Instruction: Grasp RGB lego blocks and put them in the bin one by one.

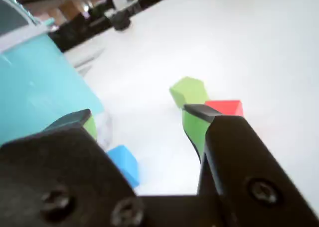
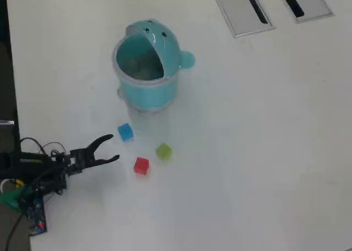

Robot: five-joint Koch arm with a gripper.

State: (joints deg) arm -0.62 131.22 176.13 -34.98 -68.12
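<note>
Three blocks on the table, none binned yet: blue block [image 2: 125,132], red block [image 2: 141,165], yellow-green block [image 2: 163,151], all loose on the white table [image 2: 247,152] below the bin [image 2: 147,69] in the overhead view. Gripper [image 2: 111,147] has its jaws spread wide and holds nothing; it sits just left of the blocks there, tips aimed roughly between blue and red. Wrist view agrees: blue block [image 1: 124,163] low near the left finger, yellow-green block [image 1: 188,91] and red block [image 1: 225,107] ahead by the right finger, bin [image 1: 40,87] wall filling the left side. Risks, as I judge them: red and yellow-green sit near each other, so a wide jaw closing on one may shove or catch the other. Blue is near the bin base, so a finger could bump the bin wall on approach. Small cubes may pivot and squirt out if pinched on corners rather than flats. Orientation: cubes have no real long axis; red and yellow-green look rotated relative to the gripper line, blue closer to square. Bin stands upright, opening facing up, hood tipped back toward the top right of the overhead view, side knob pointing right.
</note>
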